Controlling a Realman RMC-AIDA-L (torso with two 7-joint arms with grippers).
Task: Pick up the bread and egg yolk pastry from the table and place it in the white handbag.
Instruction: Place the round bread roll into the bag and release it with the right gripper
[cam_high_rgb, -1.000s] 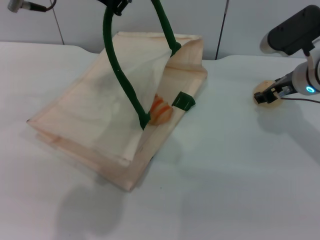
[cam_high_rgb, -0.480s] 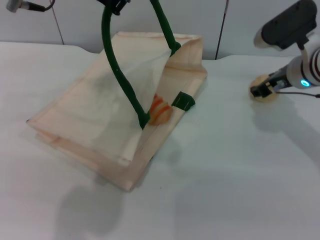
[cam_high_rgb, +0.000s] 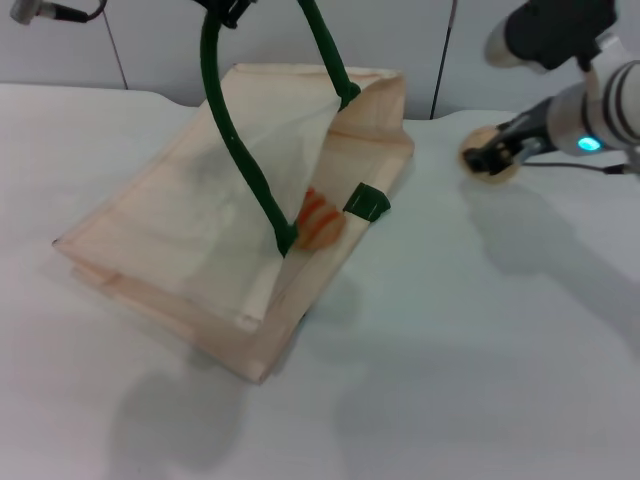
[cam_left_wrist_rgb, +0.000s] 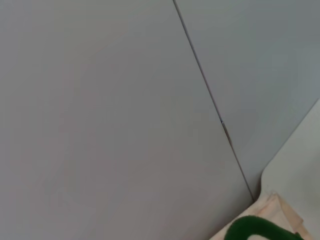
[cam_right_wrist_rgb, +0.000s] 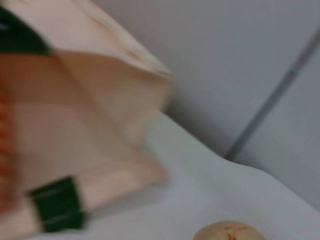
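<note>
The right gripper (cam_high_rgb: 487, 157) is closed around the egg yolk pastry (cam_high_rgb: 494, 165), held above the table (cam_high_rgb: 480, 340) to the right of the white handbag (cam_high_rgb: 190, 240). The bread (cam_high_rgb: 320, 217) lies inside the bag's open mouth. The left gripper (cam_high_rgb: 228, 10) is closed on the green handle (cam_high_rgb: 235, 140) and holds it up.

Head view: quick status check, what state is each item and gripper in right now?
white handbag: lying tilted on the table, mouth held open by a raised green handle.
bread: inside the bag's mouth.
egg yolk pastry: gripped, above the table, outside the bag.
right gripper: shut on the pastry, right of the bag.
left gripper: partly in view at the top edge; handle runs up toward it.
</note>
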